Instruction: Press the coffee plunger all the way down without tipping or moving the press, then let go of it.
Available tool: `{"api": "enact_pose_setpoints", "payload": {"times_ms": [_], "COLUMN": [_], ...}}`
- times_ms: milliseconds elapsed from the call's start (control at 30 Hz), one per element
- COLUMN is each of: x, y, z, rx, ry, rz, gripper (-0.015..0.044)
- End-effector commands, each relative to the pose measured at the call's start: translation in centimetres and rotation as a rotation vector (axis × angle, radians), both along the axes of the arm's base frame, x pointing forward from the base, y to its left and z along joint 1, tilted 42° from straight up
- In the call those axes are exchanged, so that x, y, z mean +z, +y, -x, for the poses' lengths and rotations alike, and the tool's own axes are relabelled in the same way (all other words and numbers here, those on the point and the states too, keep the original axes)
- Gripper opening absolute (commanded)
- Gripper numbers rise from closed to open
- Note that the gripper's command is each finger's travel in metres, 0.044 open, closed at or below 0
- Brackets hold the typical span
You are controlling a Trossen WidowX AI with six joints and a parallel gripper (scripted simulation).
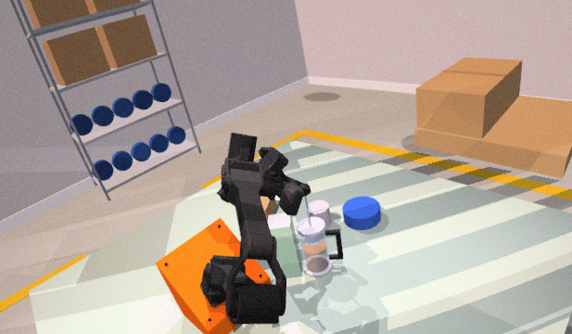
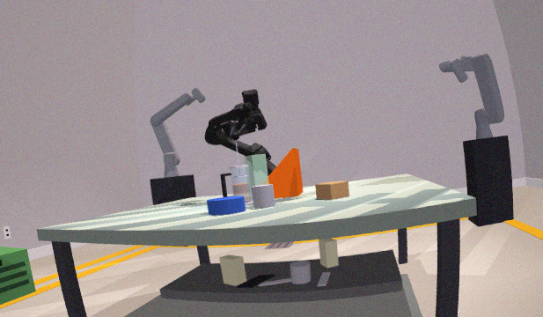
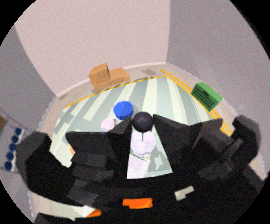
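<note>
Pale striped table point(image 2: 368, 200) carries the coffee press point(image 1: 314, 248) upright near the arm's orange base plate point(image 1: 193, 269), with a grey cup point(image 1: 320, 211) and a blue puck point(image 1: 362, 212) just behind it. From the press lid a thin rod point(image 1: 307, 210) rises into the gripper point(image 1: 296, 200), which is closed on the dark knob point(image 3: 142, 120) at the rod's top. Holding at a slant from above, the gripper must keep the push straight so the press does not tip or slide.

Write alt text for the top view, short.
A black robot arm's gripper is shut on the top of the plunger of a glass coffee press standing upright on a striped table. A blue disc and a pale cup sit just behind the press.
</note>
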State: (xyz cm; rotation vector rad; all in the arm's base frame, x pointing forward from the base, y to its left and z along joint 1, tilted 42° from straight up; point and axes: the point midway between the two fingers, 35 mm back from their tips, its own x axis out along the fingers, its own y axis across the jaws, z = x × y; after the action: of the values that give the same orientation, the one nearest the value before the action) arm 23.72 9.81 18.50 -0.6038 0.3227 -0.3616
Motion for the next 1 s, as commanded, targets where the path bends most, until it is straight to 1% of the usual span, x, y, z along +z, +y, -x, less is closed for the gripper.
{"api": "enact_pose_setpoints", "payload": {"times_ms": [0, 967], "x": [-2.0, -5.7], "y": [-1.1, -3.8], "z": [-0.1, -1.3], "rx": [-0.005, 0.008], "ry": [0.044, 0.030], "rz": [0.017, 0.023], "gripper": [0.0127, 0.0127]}}
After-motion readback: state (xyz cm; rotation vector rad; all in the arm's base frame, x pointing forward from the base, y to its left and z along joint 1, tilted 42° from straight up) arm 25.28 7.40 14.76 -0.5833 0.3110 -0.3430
